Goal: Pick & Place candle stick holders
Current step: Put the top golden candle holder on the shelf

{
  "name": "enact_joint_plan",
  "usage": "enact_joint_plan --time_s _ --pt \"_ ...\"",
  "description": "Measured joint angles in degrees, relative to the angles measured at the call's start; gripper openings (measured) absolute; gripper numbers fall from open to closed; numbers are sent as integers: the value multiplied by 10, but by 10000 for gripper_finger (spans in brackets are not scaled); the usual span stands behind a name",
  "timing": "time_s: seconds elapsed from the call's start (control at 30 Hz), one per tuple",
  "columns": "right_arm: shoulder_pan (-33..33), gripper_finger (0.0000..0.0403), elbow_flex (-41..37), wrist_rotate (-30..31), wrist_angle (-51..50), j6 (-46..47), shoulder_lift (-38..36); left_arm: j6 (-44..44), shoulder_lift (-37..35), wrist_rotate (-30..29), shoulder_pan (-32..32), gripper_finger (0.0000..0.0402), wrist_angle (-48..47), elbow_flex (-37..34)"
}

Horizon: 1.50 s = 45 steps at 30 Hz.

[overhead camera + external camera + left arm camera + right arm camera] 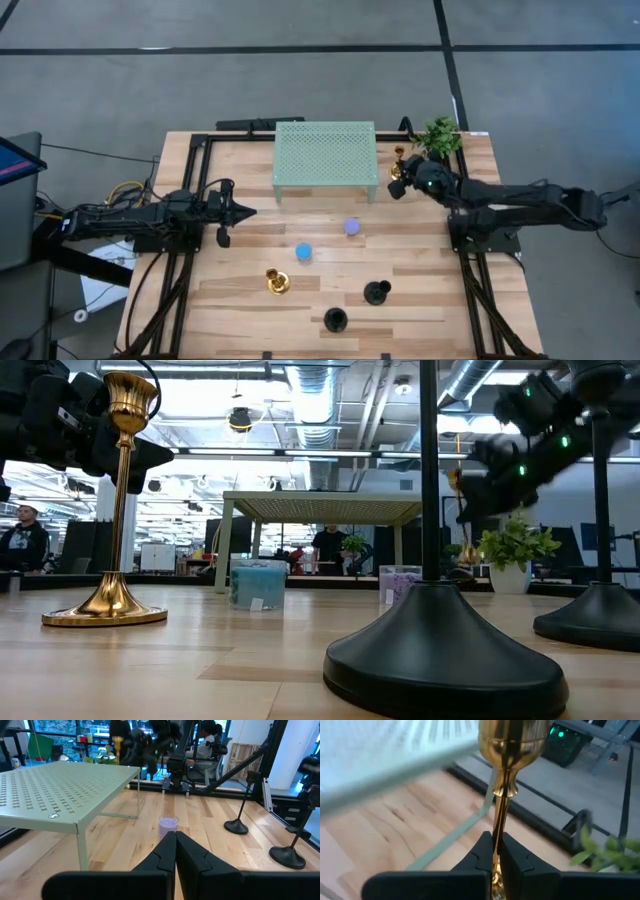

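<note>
My right gripper point(398, 176) is by the right end of the pale green stand point(325, 158), shut on a gold candle stick holder point(506, 740); this holder also shows in the low view point(458, 485). My left gripper point(243, 210) is shut and empty above the table's left part, pointing right. Standing on their bases on the table are a second gold holder point(277, 281), two black holders point(376, 292) point(335, 319), a blue cylinder point(303, 252) and a purple cylinder point(351, 227). My right gripper pinches the gold holder's slim stem point(498, 822) between its two fingers, below the cup. The fingers lie across the stem. The holder stands about upright in the hold, cup up. I cannot tell whether its base is on the table.
A small green plant point(438, 135) stands at the far right corner, just behind my right gripper. The stand's legs point(82, 852) rest on the far middle of the table. Black frame rails point(190, 200) run along the table's left and right sides.
</note>
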Motion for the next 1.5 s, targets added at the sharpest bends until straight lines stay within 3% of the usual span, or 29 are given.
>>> enact_joint_plan --time_s 0.3,0.43,0.77,1.03,1.23,1.5 --pt "18 1 99 -2 -93 -43 -83 0 0 0 0 8 0 0" --pt "20 1 131 -61 -92 -43 -75 0 0 0 0 8 0 0" --pt "8 0 287 -171 -93 -100 83 0 0 0 0 8 0 0" --pt "-54 0 413 -293 -71 -128 233 0 0 0 0 8 0 0" --pt "-109 0 428 -433 11 -85 314 0 0 0 0 8 0 0" --pt "-133 0 428 -477 100 -62 384 0 0 0 0 8 0 0"
